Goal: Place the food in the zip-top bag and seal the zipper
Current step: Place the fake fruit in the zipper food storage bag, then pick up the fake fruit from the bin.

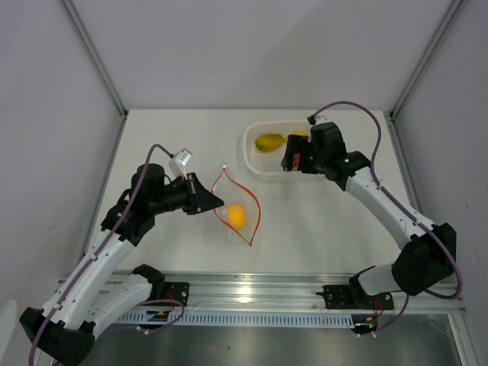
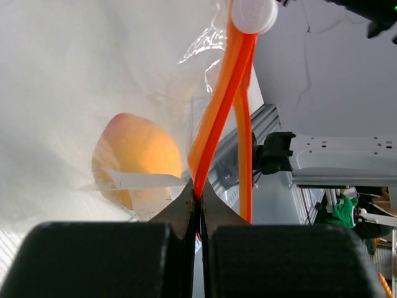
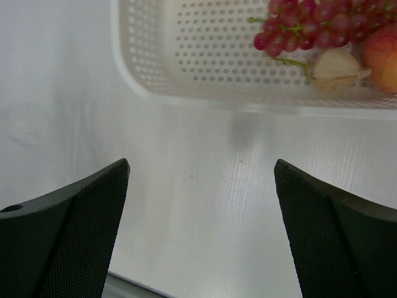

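Left claw [image 2: 198, 202] clamps the red-orange zipper strip [image 2: 217, 112] of the clear plastic bag [image 2: 111, 62] holding an orange toy peach [image 2: 139, 152]. Right claw [image 3: 200, 164] gapes empty beside the white perforated basket [image 3: 186, 56].

A: Looked like a robotics lab test cell.
B: Judged from what?
A: Went by the white bench [image 1: 175, 133] boxed in by bare panels [image 1: 252, 53], the slotted aluminium rail [image 1: 252, 286] along its near edge, and the cabled left arm [image 1: 103, 255] and right arm [image 1: 385, 206] bolted there.
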Tool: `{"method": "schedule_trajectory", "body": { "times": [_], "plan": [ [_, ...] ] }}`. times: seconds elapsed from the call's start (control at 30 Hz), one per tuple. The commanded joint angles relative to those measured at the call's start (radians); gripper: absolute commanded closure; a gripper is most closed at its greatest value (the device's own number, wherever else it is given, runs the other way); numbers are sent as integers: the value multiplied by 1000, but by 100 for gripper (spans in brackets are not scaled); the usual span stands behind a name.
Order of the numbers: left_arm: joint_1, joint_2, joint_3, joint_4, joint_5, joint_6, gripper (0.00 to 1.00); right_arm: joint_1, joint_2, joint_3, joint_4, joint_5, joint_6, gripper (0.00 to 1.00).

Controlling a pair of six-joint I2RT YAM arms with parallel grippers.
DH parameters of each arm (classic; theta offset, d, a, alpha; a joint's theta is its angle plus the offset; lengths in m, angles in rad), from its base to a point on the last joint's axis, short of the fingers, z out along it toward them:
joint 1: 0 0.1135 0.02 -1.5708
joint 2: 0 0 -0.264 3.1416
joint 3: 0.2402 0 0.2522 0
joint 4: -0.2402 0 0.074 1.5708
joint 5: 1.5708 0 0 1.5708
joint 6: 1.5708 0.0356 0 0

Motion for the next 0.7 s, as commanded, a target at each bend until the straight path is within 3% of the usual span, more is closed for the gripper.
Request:
{"method": "schedule_trajectory", "body": {
  "times": [0.0,0.4,0.67],
  "plan": [
    [6,-41,19,11,-24,-36,99,-4,82,90,-68,144,-31,1],
    [8,-37,-79,57,0,-56,99,-102,380,282,-63,348,-14,1],
    [8,-31,-113,84,18,-55,100,-123,591,507,-71,420,-51,1]
  ]
}}
